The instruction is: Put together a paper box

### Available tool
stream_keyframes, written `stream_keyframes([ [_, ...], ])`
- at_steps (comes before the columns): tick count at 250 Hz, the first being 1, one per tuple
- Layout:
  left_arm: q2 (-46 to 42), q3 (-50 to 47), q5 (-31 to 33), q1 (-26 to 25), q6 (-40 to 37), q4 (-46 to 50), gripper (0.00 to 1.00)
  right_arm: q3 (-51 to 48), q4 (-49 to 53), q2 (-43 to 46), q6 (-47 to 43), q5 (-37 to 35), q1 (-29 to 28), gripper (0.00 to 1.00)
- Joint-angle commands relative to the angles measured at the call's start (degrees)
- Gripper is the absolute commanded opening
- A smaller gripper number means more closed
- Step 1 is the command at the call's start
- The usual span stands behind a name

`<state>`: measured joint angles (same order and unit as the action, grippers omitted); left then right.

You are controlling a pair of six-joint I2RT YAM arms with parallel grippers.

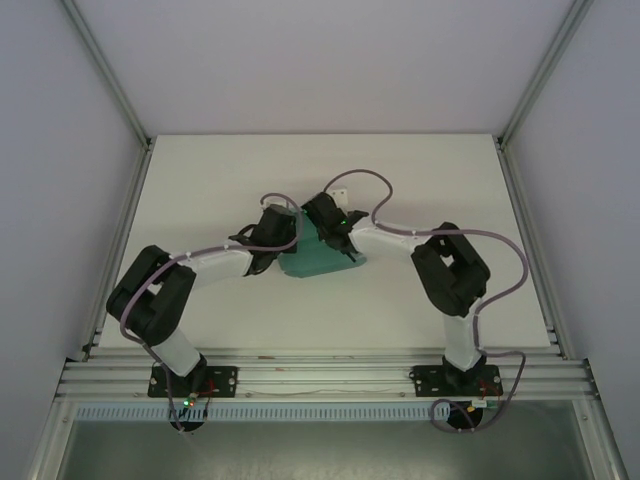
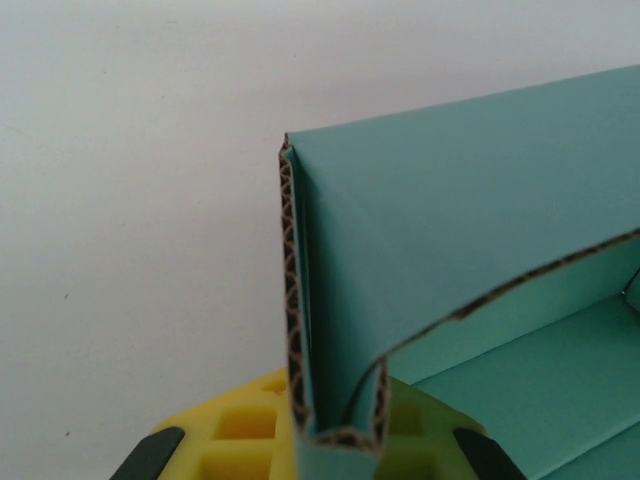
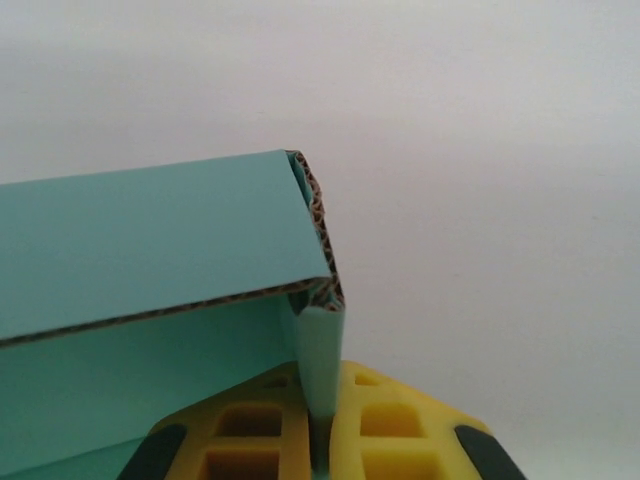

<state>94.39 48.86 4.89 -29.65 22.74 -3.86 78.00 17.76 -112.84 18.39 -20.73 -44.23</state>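
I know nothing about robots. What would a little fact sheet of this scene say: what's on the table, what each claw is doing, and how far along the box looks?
thing: teal-green paper box, corrugated card, partly folded
place: about the middle of the white table
left gripper: shut on an upright folded corner of the box
right gripper: shut on an upright wall edge at another corner
box state: walls raised, inside floor showing, top not closed

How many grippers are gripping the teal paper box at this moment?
2. The left gripper is shut on one upright folded corner of the paper box. The right gripper is shut on another upright corner.
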Motion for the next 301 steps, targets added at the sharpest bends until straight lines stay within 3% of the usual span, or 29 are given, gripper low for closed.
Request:
stream_keyframes([
  [1, 0.18, 1.9, 0.56, -0.84, 1.01, 1.82, 0.0, -0.03, 11.08, -2.17, 3.93, -15.39, 1.4, 0.03],
  [25, 0.39, 1.95, 0.49, -0.85, 1.18, 1.72, 0.0, -0.62, 9.22, -1.72, 3.58, -16.44, 1.4, 0.03],
  [54, 0.4, 1.94, 0.07, -0.85, 1.46, 1.4, 0.0, -6.24, -2.76, 0.69, -0.17, -10.23, 1.58, 0.04],
  [97, 0.11, 1.78, -0.11, -0.85, 1.31, 1.54, 0.0, -13.01, -15.85, 3.6, -2.92, -0.83, 2.16, 0.23],
  [142, -0.35, 1.18, -0.21, -0.83, 1.23, 0.98, 0.0, -14.87, -16.26, 5.25, -2.32, 0.1, 3.42, 0.18],
  [168, -0.3, 1.15, -0.57, -0.86, 1.29, 0.9, 0.0, -15.59, -17.05, 5.28, -1.87, 0.86, 3.8, 0.08],
  [187, -0.39, 1.22, -0.6, -0.95, 1.38, 0.87, 0.0, -14.29, -15.06, 4.19, -1.59, -1.66, 3.78, 0.0],
  [257, -0.31, 0.82, 0.82, -1.03, 2.47, 0.78, 0.0, -6.31, 4.4, -2.41, 10.93, -22.86, 3.87, 0.0],
  [281, 0.65, 1.56, 1.19, -1.09, 2.54, 1.89, 0.0, -6.28, 4.8, -3.03, 12.71, -23.63, 4.35, 0.0],
  [301, 1.23, 2.2, 1.35, -1.1, 2.37, 2.39, 0.0, -9.37, -3.7, -1.46, 8.0, -19.5, 4.32, 0.0],
])
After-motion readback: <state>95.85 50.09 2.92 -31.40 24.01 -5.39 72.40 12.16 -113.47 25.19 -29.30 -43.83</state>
